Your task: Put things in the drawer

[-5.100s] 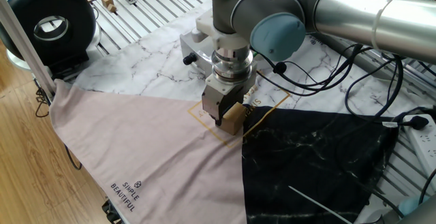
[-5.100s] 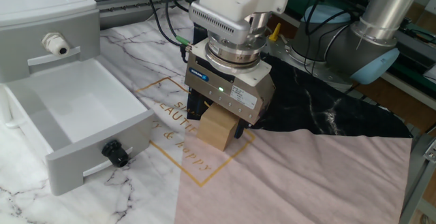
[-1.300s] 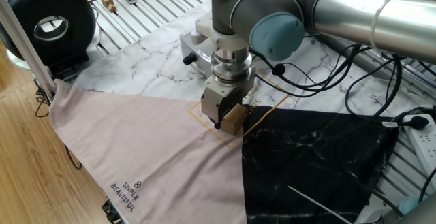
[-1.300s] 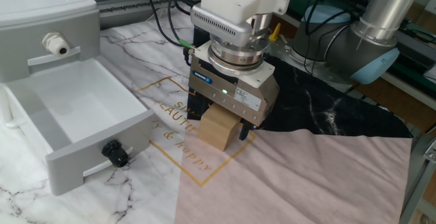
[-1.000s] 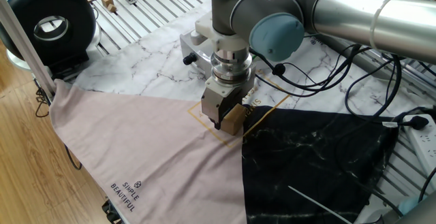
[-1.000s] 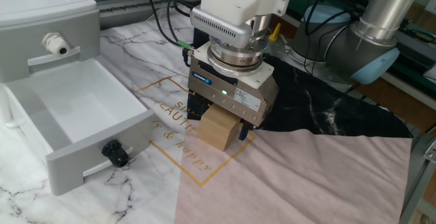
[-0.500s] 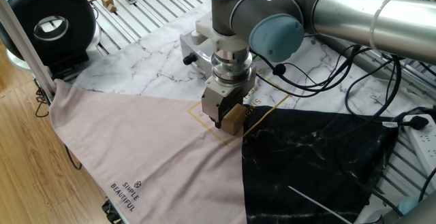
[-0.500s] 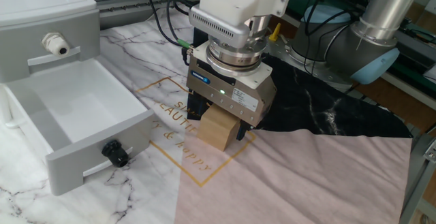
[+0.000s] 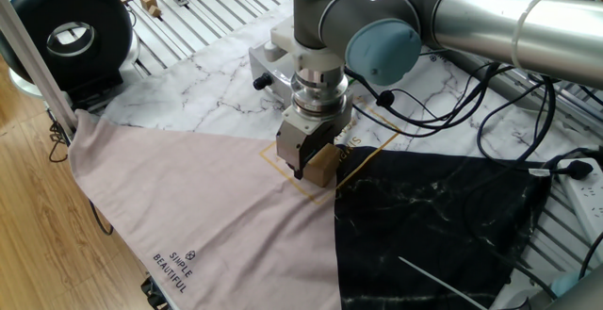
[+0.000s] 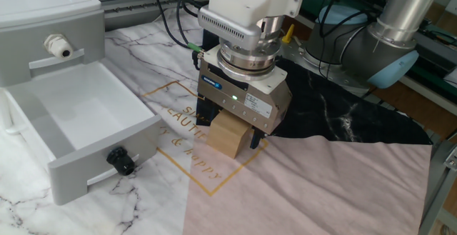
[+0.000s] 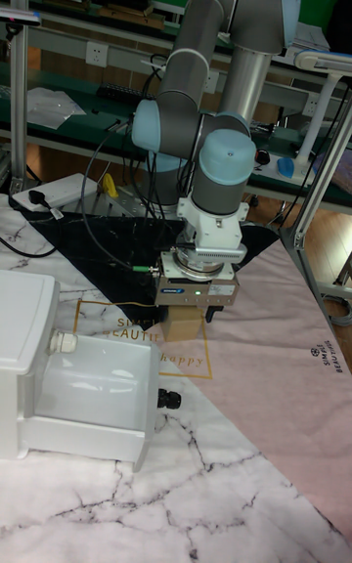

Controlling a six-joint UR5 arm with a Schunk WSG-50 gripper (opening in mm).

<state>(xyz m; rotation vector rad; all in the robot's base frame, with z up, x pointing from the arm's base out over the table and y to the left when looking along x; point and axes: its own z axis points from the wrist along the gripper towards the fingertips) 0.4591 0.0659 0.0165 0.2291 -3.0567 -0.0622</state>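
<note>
While the drawer (image 10: 78,131) stands pulled out from its white cabinet (image 10: 43,28) with nothing visible inside it, the task is judged to be at an early stage: nothing has yet been deposited. The cube (image 10: 230,136) is found on the cloth mat (image 10: 314,192), within the gold printed square, beside the drawer but clearly apart from its front and black knob (image 10: 120,161).

The gripper (image 10: 233,136) is positioned directly over the cube, with its fingers set down on either side of it. It appears to be clenched on the cube, though contact at the fingertips is hidden by the gripper body in the other fixed view and is only partly confirmed in one fixed view, where the cube (image 9: 323,165) is seen pressed against a dark finger (image 9: 302,164). Whether the cube is resting on the mat or lifted just clear of it cannot be settled from these views; at most a slight lift is indicated.

In the tall fixed view the cube (image 11: 183,328) is seen under the gripper (image 11: 186,326), near the drawer (image 11: 93,397).

Outstanding work, as assessed: the cube is to be raised, carried across to the open drawer, lowered into it and released. Closing of the drawer may also be required; the task wording does not say.
</note>
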